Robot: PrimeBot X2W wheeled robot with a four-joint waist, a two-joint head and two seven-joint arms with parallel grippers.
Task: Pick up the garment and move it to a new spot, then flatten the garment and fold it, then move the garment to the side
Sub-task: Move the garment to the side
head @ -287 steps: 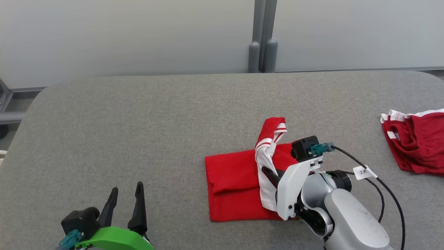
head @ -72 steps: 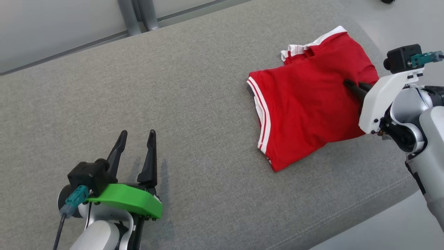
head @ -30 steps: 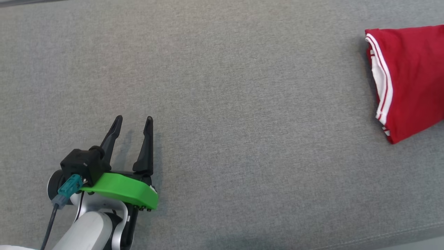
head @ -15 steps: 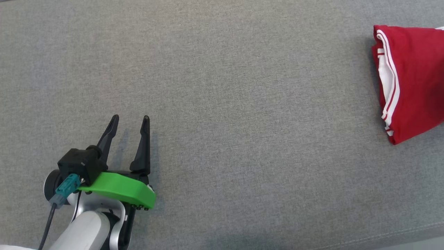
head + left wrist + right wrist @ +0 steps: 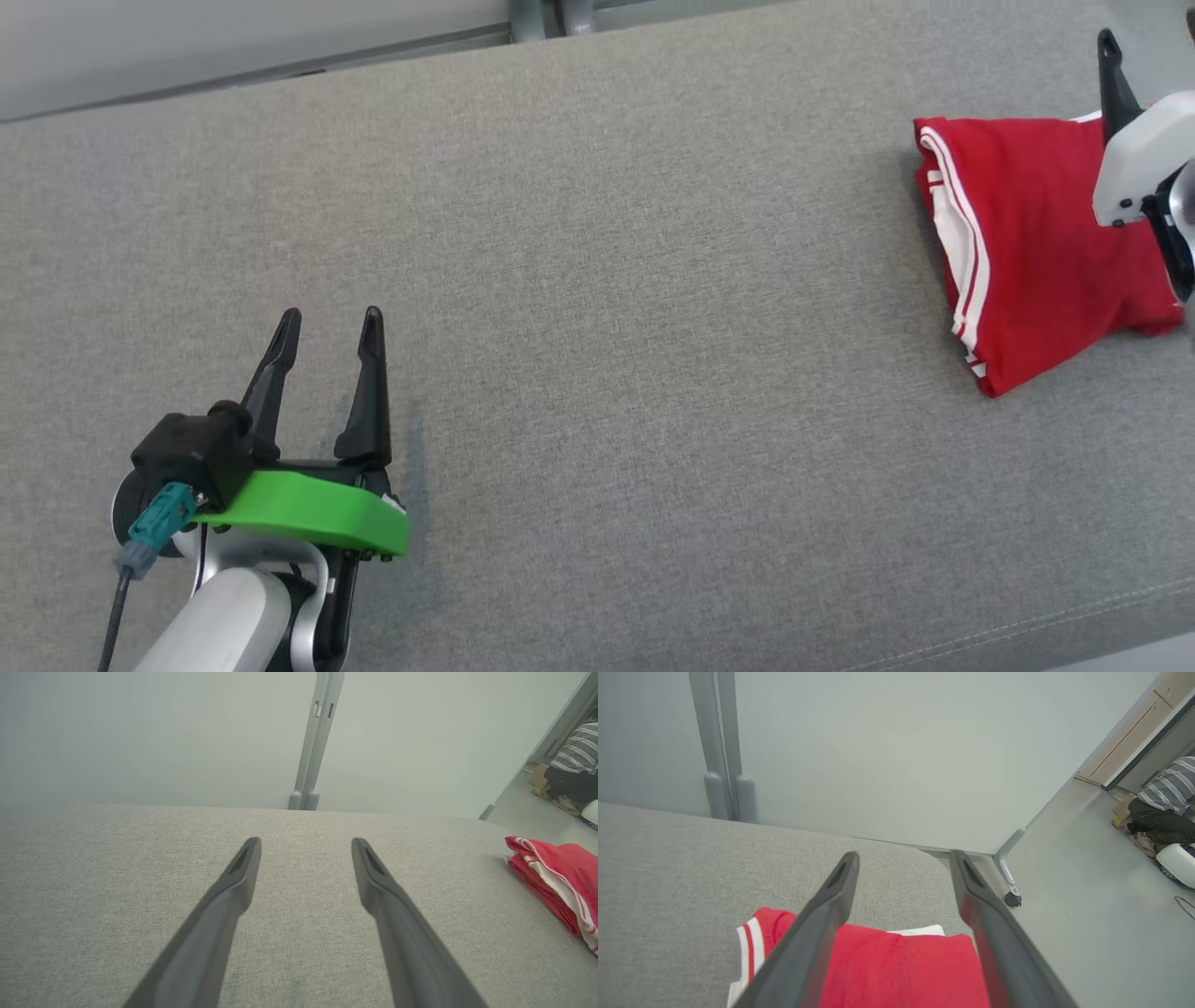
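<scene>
The garment [image 5: 1027,243], red with white-striped trim, lies folded at the right end of the grey padded table [image 5: 607,280]. It also shows at the right in the left wrist view [image 5: 560,877]. My right gripper [image 5: 903,858] hovers open just above the garment [image 5: 901,966], with nothing between its fingers. One dark finger [image 5: 1111,75] and the white mount show at the right edge of the head view. My left gripper [image 5: 332,317] stands open over bare table at the lower left, far from the garment, its fingers [image 5: 233,891] spread.
The table's rounded right corner [image 5: 924,858] and the floor beyond lie just past the garment. A caster [image 5: 1011,899] stands on that floor. A person in a striped top [image 5: 1164,798] crouches at the far right. Grey posts [image 5: 315,742] stand behind the table.
The right gripper has opened and let go of the garment, which now lies at the table's right end. The head camera has shifted, bringing the right gripper into view. The left gripper has moved.
</scene>
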